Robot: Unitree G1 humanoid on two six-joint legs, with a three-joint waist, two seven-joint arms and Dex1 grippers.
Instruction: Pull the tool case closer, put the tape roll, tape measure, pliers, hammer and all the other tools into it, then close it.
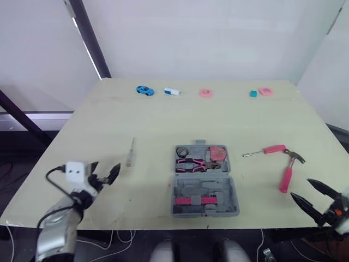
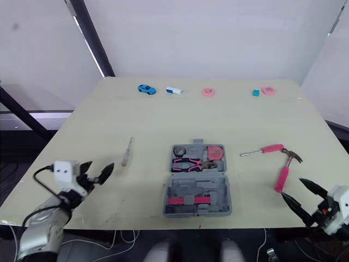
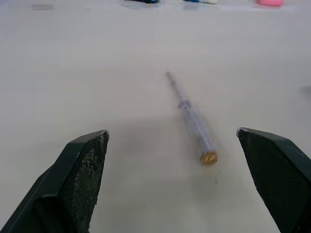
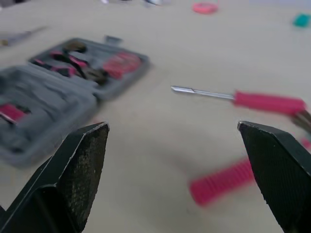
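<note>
**A:** So, how do your end effectors stand?

**B:** Both hang low over the near edge of the surface [image 1: 152, 125], and both are empty. My left end effector [image 1: 106, 169] has its two black fingers spread apart. My right end effector [image 1: 301, 188], by the near right corner, is spread as well.

**A:** What lies closest to each?

**B:** Just beyond my left end effector, slightly to its right, is a clear-handled screwdriver [image 1: 130, 151]. It lies flat with its brass-capped butt toward me and its tip pointing away. Just beyond my right end effector is the hammer [image 1: 286, 177], with its pink handle toward me and its head at the far end. Just beside that head lies a pink screwdriver [image 1: 267, 150], set crosswise with its shaft pointing toward the case.

**A:** And the tool case?

**B:** The tool case [image 1: 232, 192] sits between my two end effectors, a little farther out than either, and it is open flat. Its near half shows pink fittings that I cannot make out. Its far half holds the tape roll [image 1: 182, 150], the pliers [image 1: 191, 164] and the pink tape measure [image 1: 217, 153].

**A:** Farther still?

**B:** Well beyond both end effectors, a row runs along the far edge: a blue toy car [image 1: 144, 90], a white and blue piece [image 1: 172, 91], a round pink piece [image 1: 205, 93], a teal block [image 1: 253, 94] and another pink piece [image 1: 265, 91].
</note>
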